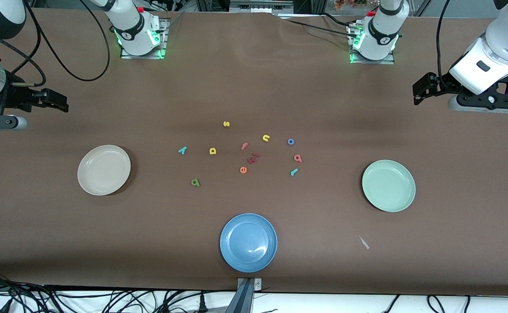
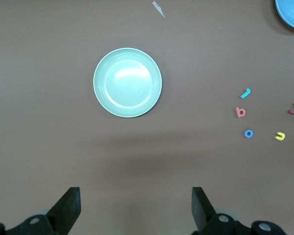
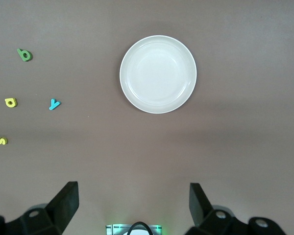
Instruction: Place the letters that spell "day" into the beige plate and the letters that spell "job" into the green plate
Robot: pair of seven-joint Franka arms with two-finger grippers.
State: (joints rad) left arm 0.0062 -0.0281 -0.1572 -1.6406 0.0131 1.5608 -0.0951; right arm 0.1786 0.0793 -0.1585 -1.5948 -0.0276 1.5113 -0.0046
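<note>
The beige plate (image 1: pixel 104 170) (image 3: pixel 158 74) lies empty toward the right arm's end, and the green plate (image 1: pixel 388 185) (image 2: pixel 127 82) lies empty toward the left arm's end. Between them lie the yellow d (image 1: pixel 212 151), green a (image 1: pixel 195 182), teal y (image 1: pixel 183 150), teal j (image 1: pixel 294 172), blue o (image 1: pixel 291 141) and salmon b (image 1: pixel 298 158). My left gripper (image 1: pixel 422 88) (image 2: pixel 135 205) hangs open over bare table at its end. My right gripper (image 1: pixel 57 101) (image 3: pixel 133 203) hangs open over its end. Neither holds anything.
A blue plate (image 1: pixel 248 242) sits near the front edge, nearer the camera than the letters. Among the letters lie a yellow s (image 1: pixel 226 124), yellow n (image 1: pixel 266 138), salmon f (image 1: pixel 244 146), orange e (image 1: pixel 243 170) and small red pieces (image 1: pixel 253 158). A pale scrap (image 1: pixel 364 242) lies near the green plate.
</note>
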